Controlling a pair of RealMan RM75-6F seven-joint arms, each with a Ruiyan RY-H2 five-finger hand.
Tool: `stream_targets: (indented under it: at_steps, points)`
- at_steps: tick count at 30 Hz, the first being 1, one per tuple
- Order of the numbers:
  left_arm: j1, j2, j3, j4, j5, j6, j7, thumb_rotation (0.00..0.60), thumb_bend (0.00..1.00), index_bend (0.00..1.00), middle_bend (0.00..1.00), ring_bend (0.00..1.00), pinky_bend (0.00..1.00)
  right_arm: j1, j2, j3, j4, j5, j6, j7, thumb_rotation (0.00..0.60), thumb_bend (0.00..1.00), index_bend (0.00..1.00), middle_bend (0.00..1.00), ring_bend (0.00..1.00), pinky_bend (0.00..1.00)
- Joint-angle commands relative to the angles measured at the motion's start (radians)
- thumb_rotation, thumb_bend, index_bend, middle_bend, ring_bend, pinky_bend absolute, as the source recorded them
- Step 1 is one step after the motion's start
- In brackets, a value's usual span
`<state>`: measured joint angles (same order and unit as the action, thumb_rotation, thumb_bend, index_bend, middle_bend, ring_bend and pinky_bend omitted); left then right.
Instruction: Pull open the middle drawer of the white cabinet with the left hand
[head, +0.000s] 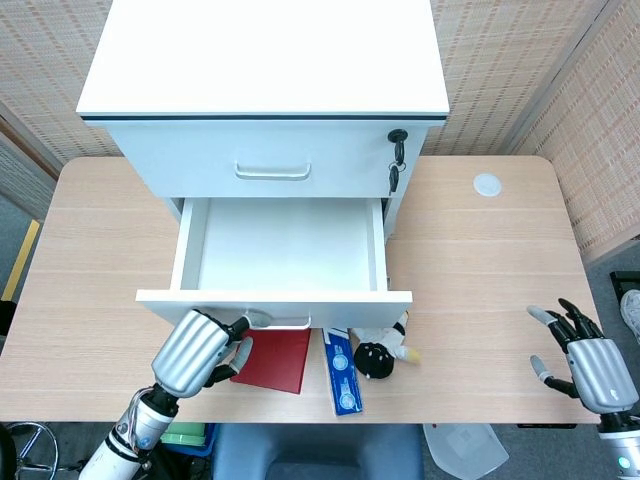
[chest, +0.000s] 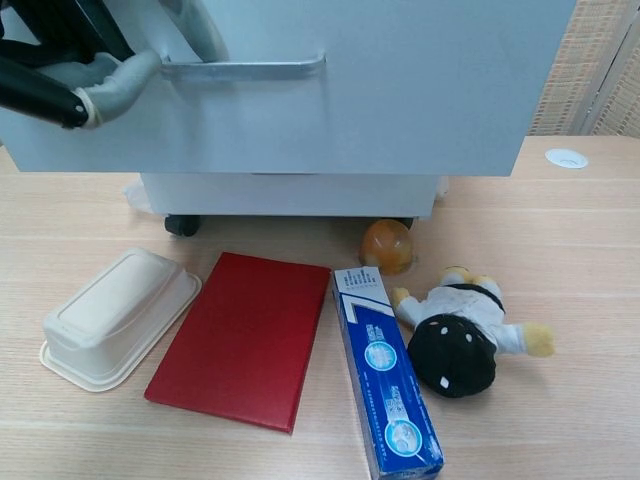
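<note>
The left hand (head: 193, 352) hooks its fingers (chest: 110, 85) around the handle (chest: 245, 68) of the white cabinet's (head: 265, 60) middle drawer (head: 278, 245), which stands pulled out over the table (head: 480, 260); the right hand (head: 590, 365) hovers, fingers spread, holding nothing.

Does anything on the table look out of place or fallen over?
The doll lies flat beside the blue box, partly under the open middle drawer. An orange ball sits against the cabinet's base. Nothing looks spilled or damaged.
</note>
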<state>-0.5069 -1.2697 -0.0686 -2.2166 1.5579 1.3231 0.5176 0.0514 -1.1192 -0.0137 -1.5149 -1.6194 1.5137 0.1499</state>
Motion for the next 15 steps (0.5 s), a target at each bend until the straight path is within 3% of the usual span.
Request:
stream_targets:
  at_steps: [1, 10, 15]
  points:
    - [0.01, 0.004, 0.005, -0.005, 0.017, 0.006, -0.003, 0.6, 0.58, 0.36, 0.93, 1.0, 1.0, -0.001, 0.0, 0.0, -0.001, -0.001, 0.002, -0.001, 0.6, 0.31, 0.18, 0.25, 0.14, 0.18]
    - [0.033, 0.008, -0.012, 0.019, 0.073, 0.042, -0.054, 0.6, 0.58, 0.36, 0.93, 1.0, 1.0, -0.003, 0.002, 0.0, -0.003, -0.001, 0.005, -0.002, 0.6, 0.31, 0.18, 0.25, 0.14, 0.18]
    - [0.059, 0.029, 0.006, 0.036, 0.134, 0.071, -0.084, 0.6, 0.58, 0.41, 0.9, 1.0, 1.0, -0.003, 0.001, -0.001, -0.003, 0.0, 0.001, -0.002, 0.6, 0.31, 0.18, 0.25, 0.14, 0.18]
